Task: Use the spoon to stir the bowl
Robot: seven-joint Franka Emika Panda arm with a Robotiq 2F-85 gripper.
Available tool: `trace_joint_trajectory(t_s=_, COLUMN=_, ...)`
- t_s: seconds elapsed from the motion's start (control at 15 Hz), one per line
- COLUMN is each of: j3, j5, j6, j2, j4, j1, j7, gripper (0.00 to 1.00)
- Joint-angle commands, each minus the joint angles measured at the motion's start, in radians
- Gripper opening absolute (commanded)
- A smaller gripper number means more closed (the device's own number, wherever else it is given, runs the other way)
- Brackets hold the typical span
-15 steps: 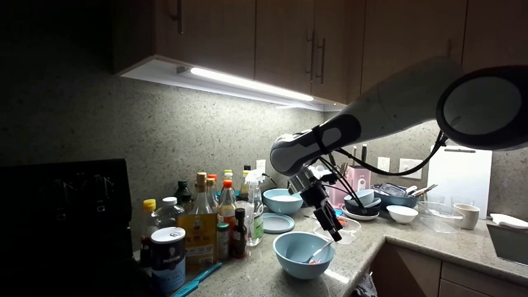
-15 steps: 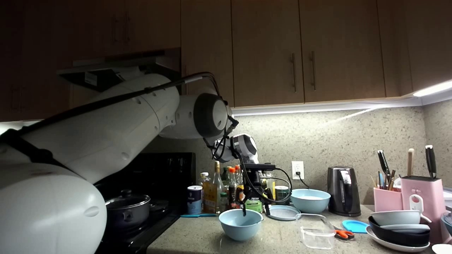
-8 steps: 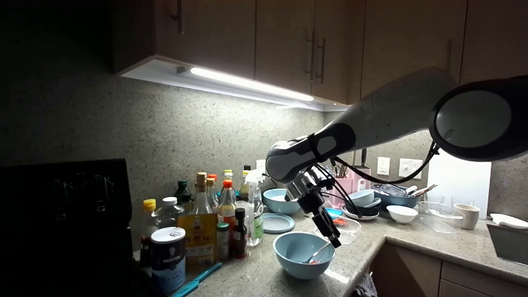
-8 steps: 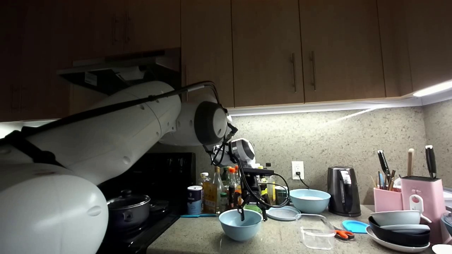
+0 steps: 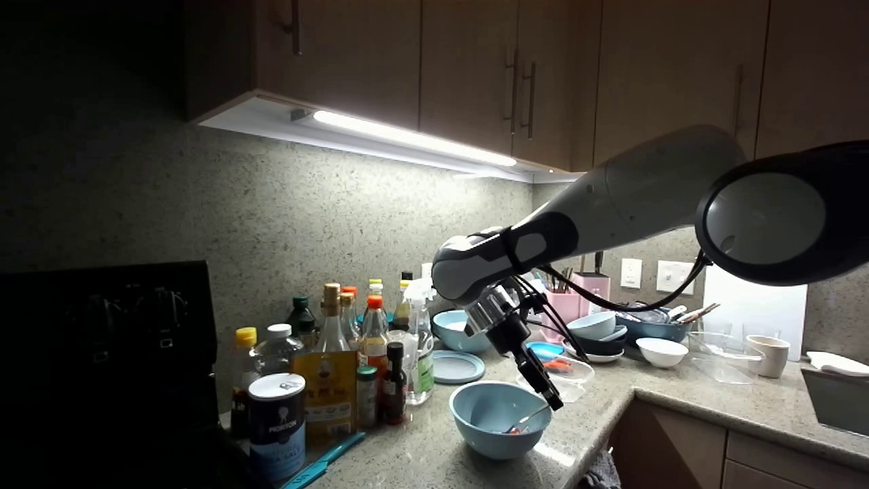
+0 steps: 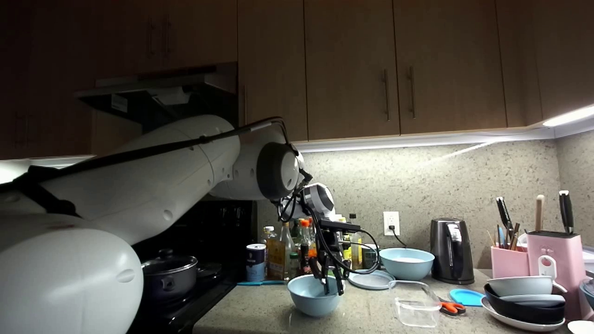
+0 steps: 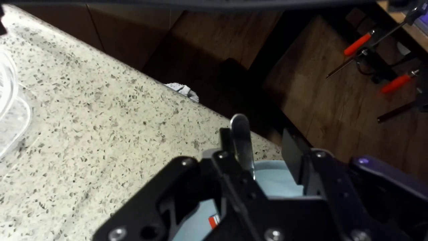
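The light blue bowl (image 5: 499, 445) stands on the counter in both exterior views. A metal spoon (image 5: 531, 418) leans in it, its handle crossing the rim toward my gripper (image 5: 553, 401). In the wrist view the spoon handle (image 7: 243, 144) rises between the jaws, close against the left finger; whether it touches cannot be told. A clear gap separates it from the right finger's pad (image 7: 291, 154), so my gripper (image 7: 259, 144) is open, only partly. The fingertips are at the bowl's rim in an exterior view. A small red-and-white piece (image 7: 214, 221) lies in the bowl.
A clear plastic container (image 6: 415, 306) and orange-handled scissors (image 6: 452, 308) lie beside the bowl. Behind stand several bottles (image 5: 373, 339), a pale blue plate (image 5: 458, 367) and another blue bowl (image 6: 407, 263). The counter edge (image 7: 214, 112) runs close by.
My gripper has come down toward the bowl's rim and the spoon handle. Its jaws have moved closer together during the last half second. The handle end sits slightly lower; the bowl has not moved.
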Motion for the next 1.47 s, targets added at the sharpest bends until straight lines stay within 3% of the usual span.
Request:
trace_joint_trajectory(t_s=0.0, j3=0.002, j5=-0.018, j6=-0.036, j2=0.015, j4=0.048, j1=-0.002, j7=-0.063, gripper=0.15)
trace_joint_trajectory(t_s=0.07, j3=0.002, j5=-0.016, j6=-0.036, j2=0.015, j4=0.053, j1=-0.003, j7=-0.073, gripper=0.08)
trace_joint_trajectory(t_s=0.2, j3=-0.007, j5=-0.020, j6=-0.028, j2=0.008, j4=0.048, j1=0.000, j7=-0.074, gripper=0.03)
trace_joint_trajectory(t_s=0.27, j3=-0.014, j5=-0.017, j6=-0.028, j2=0.007, j4=0.049, j1=0.002, j7=-0.046, gripper=0.38)
trace_joint_trajectory(t_s=0.33, j3=-0.018, j5=-0.015, j6=-0.030, j2=0.008, j4=0.050, j1=0.003, j7=-0.035, gripper=0.35)
trace_joint_trajectory(t_s=0.4, j3=-0.010, j5=0.000, j6=-0.011, j2=0.003, j4=0.034, j1=-0.001, j7=-0.039, gripper=0.11)
trace_joint_trajectory(t_s=0.47, j3=-0.014, j5=0.000, j6=-0.011, j2=0.003, j4=0.034, j1=-0.001, j7=-0.039, gripper=0.15)
trace_joint_trajectory(t_s=0.53, j3=-0.017, j5=0.000, j6=-0.011, j2=0.003, j4=0.034, j1=-0.001, j7=-0.039, gripper=0.47)
trace_joint_trajectory(t_s=1.0, j3=-0.015, j5=-0.001, j6=-0.024, j2=0.018, j4=0.037, j1=0.012, j7=-0.035, gripper=0.92)
trace_joint_trajectory(t_s=1.13, j3=-0.015, j5=0.000, j6=-0.025, j2=0.021, j4=0.035, j1=0.015, j7=-0.035, gripper=1.00)
trace_joint_trajectory(t_s=1.4, j3=-0.013, j5=0.006, j6=-0.028, j2=0.019, j4=0.028, j1=0.016, j7=-0.030, gripper=1.00)
